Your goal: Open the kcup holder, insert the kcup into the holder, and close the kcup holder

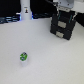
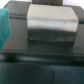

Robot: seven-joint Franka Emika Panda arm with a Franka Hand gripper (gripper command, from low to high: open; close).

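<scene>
The kcup (image 1: pixel 23 57) lies on the white bench (image 1: pixel 50 60), well apart from the kcup holder (image 1: pixel 64 25), on its near side. It looks light, thin-walled and likely crushable, so pinch its body gently. I cannot tell whether the gripper (image 1: pixel 64 6) above the holder is released or clenched.

Lab bench: bare white table (image 1: pixel 45 60), robot arm (image 1: pixel 64 6) overhead.

The kcup holder (image 1: pixel 63 24) looks like matt black plastic, its raised part pale and dull. The tabletop (image 1: pixel 45 57) is smooth, matt white. The kcup (image 1: pixel 23 57) has a slightly glossy green top.
</scene>
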